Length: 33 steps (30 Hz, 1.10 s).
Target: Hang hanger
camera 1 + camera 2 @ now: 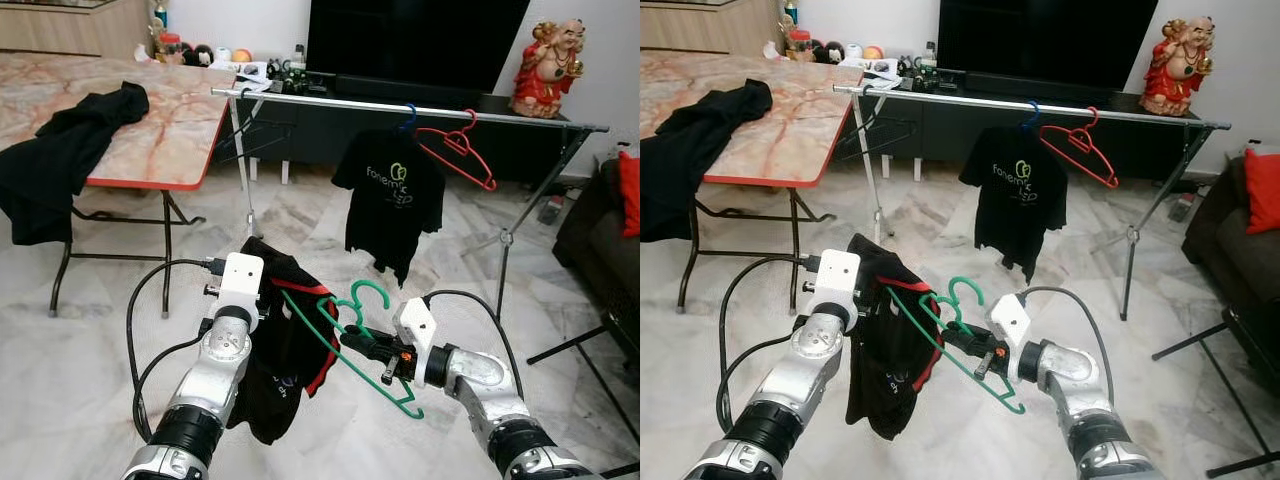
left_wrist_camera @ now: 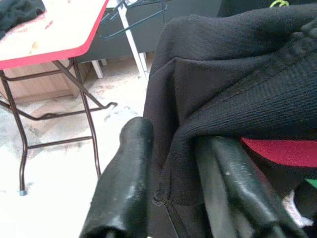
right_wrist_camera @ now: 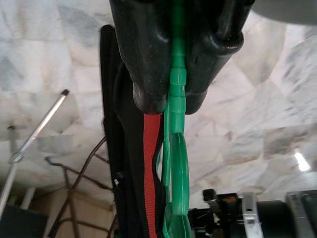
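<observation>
Two claws hold a green hanger and a shirt short of the rail

Right claw [image 1: 372, 349] is clamped on the green plastic hanger [image 1: 345, 330]; left claw [image 2: 188, 198] pinches the black red-trimmed shirt [image 1: 285, 340]. Ahead, well apart, the silver clothes rail [image 1: 420, 108] carries a black printed T-shirt [image 1: 392, 200] and an empty red hanger [image 1: 458, 150]. A marble-patterned, red-edged counter [image 1: 150, 140] with dark clothing [image 1: 60, 160] stands left.

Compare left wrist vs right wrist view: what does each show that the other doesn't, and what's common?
Left wrist: the left gripper shut on the black shirt, plus the red-edged table and its folding legs.

Right wrist: the right gripper with jaws clamped on the green hanger, and a clothes rack leg.

Both: the black shirt with its red trim, and marble floor.
</observation>
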{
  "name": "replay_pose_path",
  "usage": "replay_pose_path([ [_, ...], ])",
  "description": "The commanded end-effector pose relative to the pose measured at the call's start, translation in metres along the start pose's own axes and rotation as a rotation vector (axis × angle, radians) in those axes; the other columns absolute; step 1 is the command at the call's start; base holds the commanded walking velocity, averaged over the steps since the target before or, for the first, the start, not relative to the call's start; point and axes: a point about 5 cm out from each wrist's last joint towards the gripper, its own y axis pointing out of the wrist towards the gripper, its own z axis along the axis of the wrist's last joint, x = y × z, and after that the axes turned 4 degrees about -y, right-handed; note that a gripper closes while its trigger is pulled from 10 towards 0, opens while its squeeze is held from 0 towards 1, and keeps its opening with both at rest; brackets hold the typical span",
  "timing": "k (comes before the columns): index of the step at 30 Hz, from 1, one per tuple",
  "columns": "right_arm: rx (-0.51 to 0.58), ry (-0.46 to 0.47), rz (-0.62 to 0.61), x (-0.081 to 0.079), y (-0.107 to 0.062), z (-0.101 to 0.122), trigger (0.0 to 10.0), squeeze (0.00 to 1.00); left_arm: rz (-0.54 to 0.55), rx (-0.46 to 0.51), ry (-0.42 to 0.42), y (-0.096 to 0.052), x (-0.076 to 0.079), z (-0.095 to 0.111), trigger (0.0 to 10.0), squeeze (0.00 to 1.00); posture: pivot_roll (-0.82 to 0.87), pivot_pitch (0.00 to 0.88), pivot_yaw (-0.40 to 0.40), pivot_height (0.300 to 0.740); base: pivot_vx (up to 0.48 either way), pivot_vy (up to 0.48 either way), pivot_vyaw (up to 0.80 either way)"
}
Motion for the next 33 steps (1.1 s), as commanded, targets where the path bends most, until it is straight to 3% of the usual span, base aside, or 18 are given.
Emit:
replay_pose_path([
  [1,0.025,-0.013,0.007,0.004,-0.004,0.007,0.0,0.0,-0.007,0.004,0.001,-0.001,0.001,-0.003,0.0,0.0,0.16,0.0,-0.153,0.74,0.0,0.0,0.0],
  [13,0.016,0.005,0.065,0.003,-0.005,0.008,0.0,0.0,-0.035,0.047,-0.027,-0.004,0.004,0.0,0.0,0.0,0.16,0.0,-0.162,0.74,0.0,0.0,0.0],
  [21,-0.063,-0.035,0.024,0.0,-0.01,-0.007,0.0,0.0,0.077,0.153,-0.106,-0.003,-0.012,0.014,0.0,0.0,0.15,0.0,-0.14,0.74,0.0,0.0,0.0],
  [33,-0.169,-0.06,0.024,-0.004,-0.02,-0.024,0.0,0.0,0.178,0.203,-0.115,-0.004,-0.026,0.018,0.0,0.0,0.15,0.0,-0.136,0.74,0.0,0.0,0.0],
])
